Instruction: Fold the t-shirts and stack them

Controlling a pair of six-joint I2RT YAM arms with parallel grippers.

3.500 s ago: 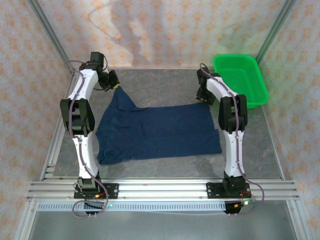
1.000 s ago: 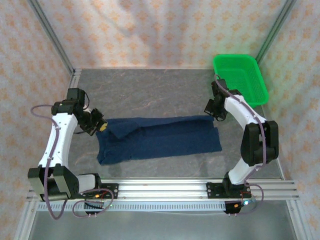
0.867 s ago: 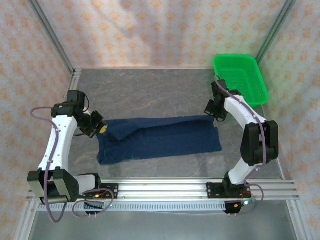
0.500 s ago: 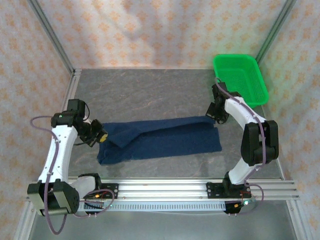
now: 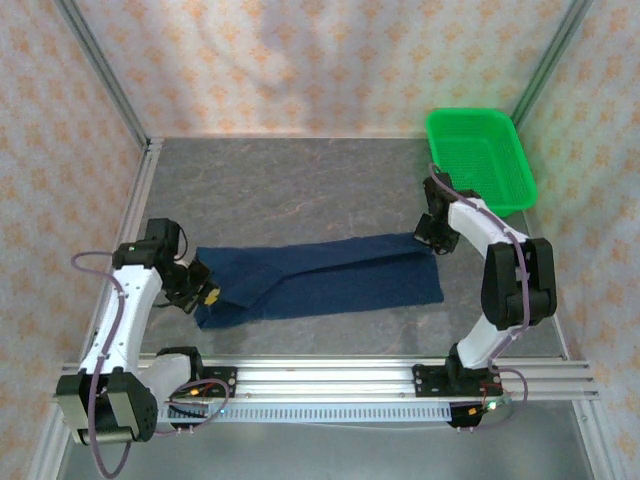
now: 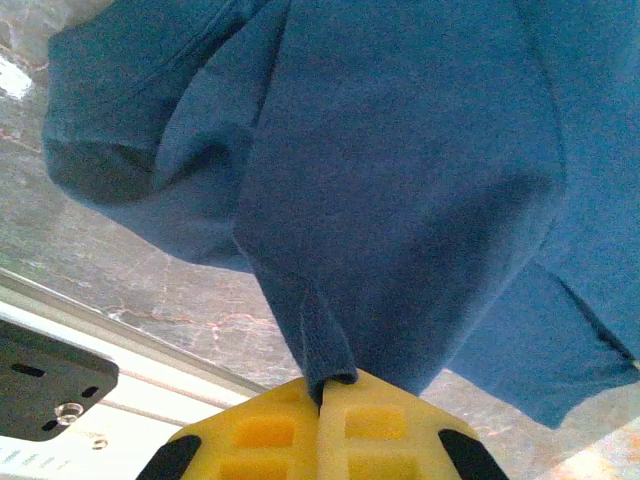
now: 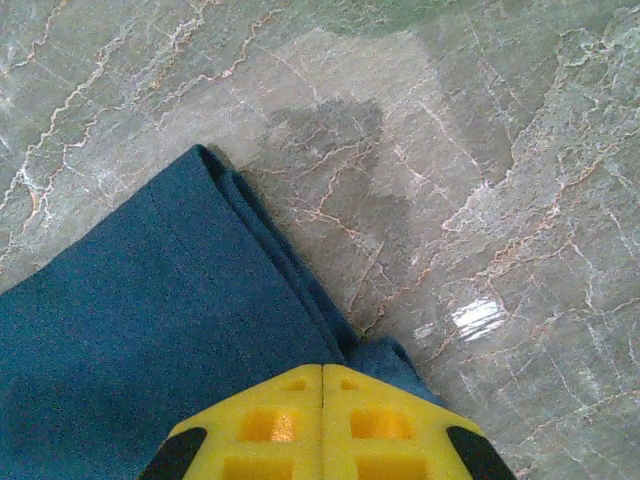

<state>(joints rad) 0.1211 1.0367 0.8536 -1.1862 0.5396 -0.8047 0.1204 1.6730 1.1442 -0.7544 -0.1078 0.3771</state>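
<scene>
My left pincer [image 6: 322, 388] is clenched on a bunched edge of the navy t-shirt [image 5: 330, 282], and my right pincer [image 7: 322, 372] pinches the opposite corner. The cloth lies stretched between them on the worktop [image 5: 300, 190]. It looks soft, light and limp, so I judge the doubled hems the surest hold

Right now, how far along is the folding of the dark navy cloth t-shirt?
Done: the dark navy cloth t-shirt lies in a doubled-over band on the grey marbled table. In hand: the left gripper and right gripper are each shut on an end of the upper layer. Left: lay that layer flat, release, fold it shorter; no stack exists yet.
</scene>
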